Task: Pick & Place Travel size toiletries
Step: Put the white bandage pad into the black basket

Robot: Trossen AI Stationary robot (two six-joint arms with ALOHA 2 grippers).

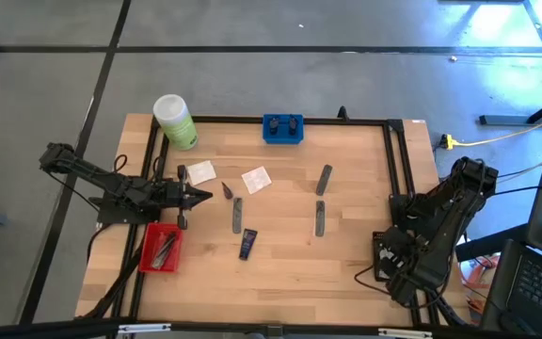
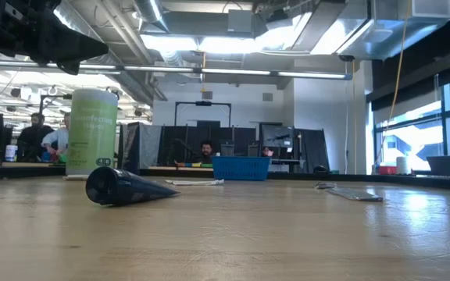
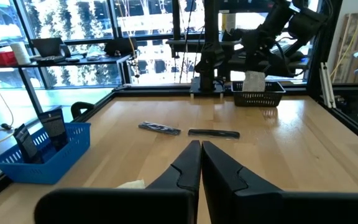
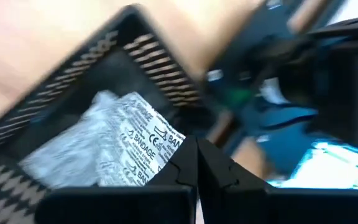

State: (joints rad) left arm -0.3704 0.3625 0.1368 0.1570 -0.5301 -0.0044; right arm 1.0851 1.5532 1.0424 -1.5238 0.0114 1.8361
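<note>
Wooden tabletop with travel toiletries scattered across its middle, both arms holding nothing.

Nearest the low camera lies a dark navy tube on its side; the high view places a small dark cone just off the tip of the left gripper [image 1: 205, 196], whose fingers are pressed together and empty above the table's left part. Beside that arm a red tray [image 1: 149, 256] holds a dark item. Around the middle lie three slim grey tubes [image 1: 237, 215] and two white square sachets [image 1: 256, 180]. Farther back stand a blue tray [image 1: 282, 129] and a light-green bottle [image 1: 175, 121]. At the right edge, the right gripper [image 4: 196, 163], jaws together, hangs over a black basket [image 4: 73, 62] containing a bandage packet [image 4: 114, 149].
</note>
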